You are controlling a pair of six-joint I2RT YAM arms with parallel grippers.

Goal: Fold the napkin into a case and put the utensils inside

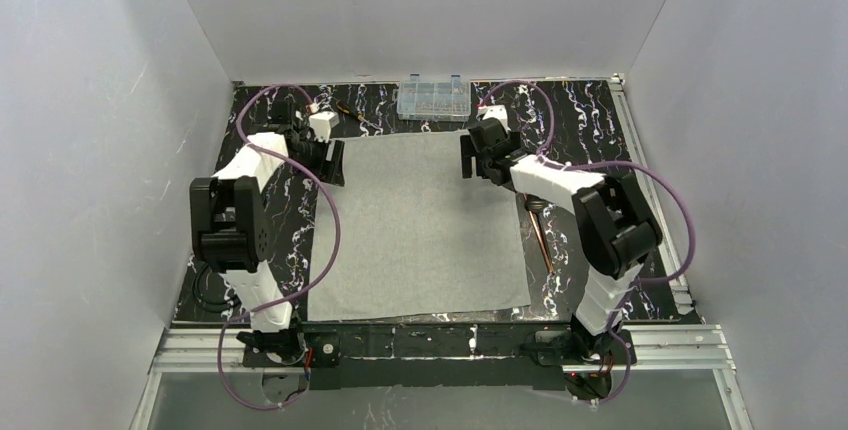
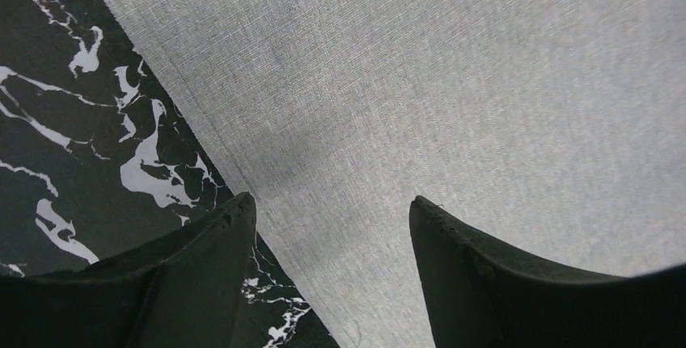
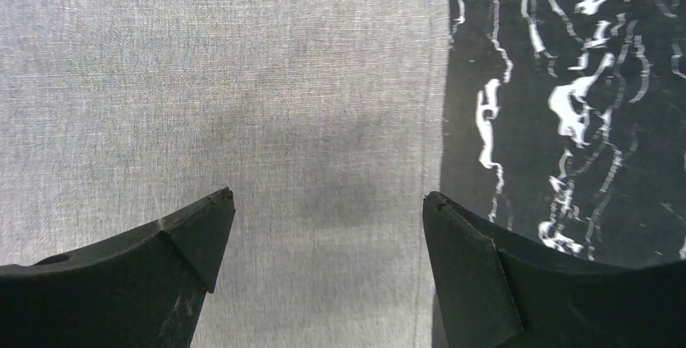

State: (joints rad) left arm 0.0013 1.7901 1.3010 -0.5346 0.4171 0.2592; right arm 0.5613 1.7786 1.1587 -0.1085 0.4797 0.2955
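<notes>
Right now I have the napkin (image 1: 420,225) lying open and flat across the middle of the tabletop (image 1: 590,120), one light-grey sheet with no fold in it, its near edge close to the tabletop's near edge and its far edge just short of the clear plastic compartment box (image 1: 432,97), which sits at the far edge. The left gripper (image 1: 335,162) hangs over the napkin's far-left corner and the right gripper (image 1: 470,155) over its far-right corner, both low to the cloth. From the left wrist camera I see the fingers (image 2: 202,259) spread apart with nothing between them; they straddle the cloth's left edge, one finger over the black marbled tabletop and the other over grey fabric. The right wrist view is much the same, mirrored: the fingers (image 3: 477,275) stand wide and hold nothing. One is above the napkin and the other sits right at its right edge, where the hem meets the dark surface. I cannot tell from any view whether the fingertips touch the cloth or only hover above it. The utensils (image 1: 543,235) — thin copper-brown pieces lying lengthwise — are on the bare tabletop just beside the napkin's right edge, their far ends tucked under the right arm. From above I cannot make out how many there are, or whether they touch the cloth.
</notes>
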